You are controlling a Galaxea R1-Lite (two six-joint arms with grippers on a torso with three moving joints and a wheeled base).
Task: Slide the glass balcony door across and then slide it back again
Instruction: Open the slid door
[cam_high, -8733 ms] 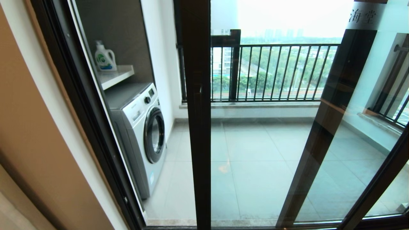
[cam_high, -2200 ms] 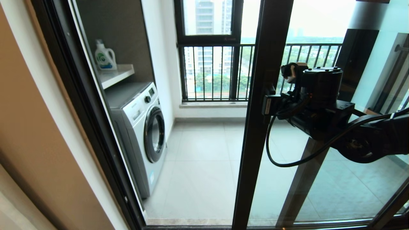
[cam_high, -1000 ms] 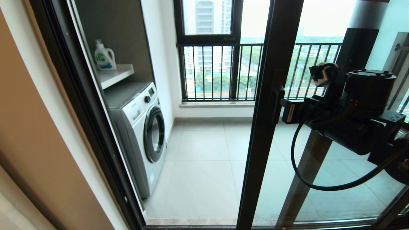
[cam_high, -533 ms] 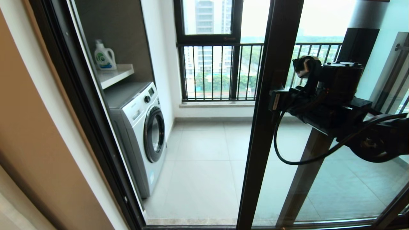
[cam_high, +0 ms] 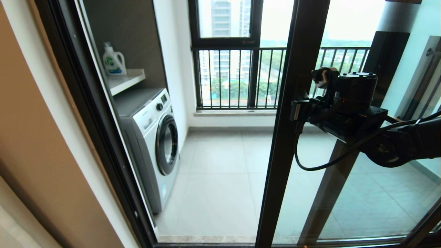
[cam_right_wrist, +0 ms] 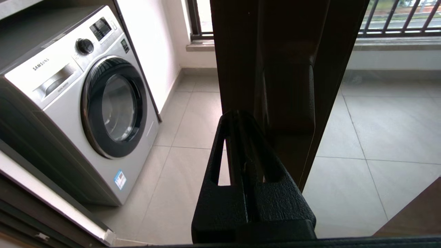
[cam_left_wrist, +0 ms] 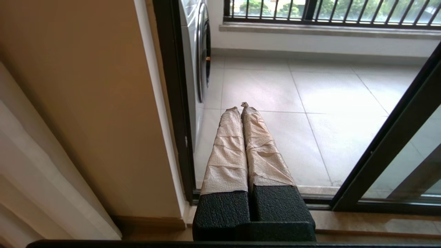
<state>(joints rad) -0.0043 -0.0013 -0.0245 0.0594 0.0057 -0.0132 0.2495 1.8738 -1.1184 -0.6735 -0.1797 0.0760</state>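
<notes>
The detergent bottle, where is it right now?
In the head view, the detergent bottle stands on the white shelf at the left, above the washing machine.

Glass balcony door (cam_high: 344, 193): clear glass, glossy dark brown metal frame. Right gripper (cam_right_wrist: 241, 120): matt black textured plastic. Left gripper (cam_left_wrist: 240, 107): fingers wrapped in creased beige tape (paper-like). Washing machine (cam_high: 151, 137): smooth silver casing. Floor tiles (cam_high: 220, 172): pale, satin
</notes>
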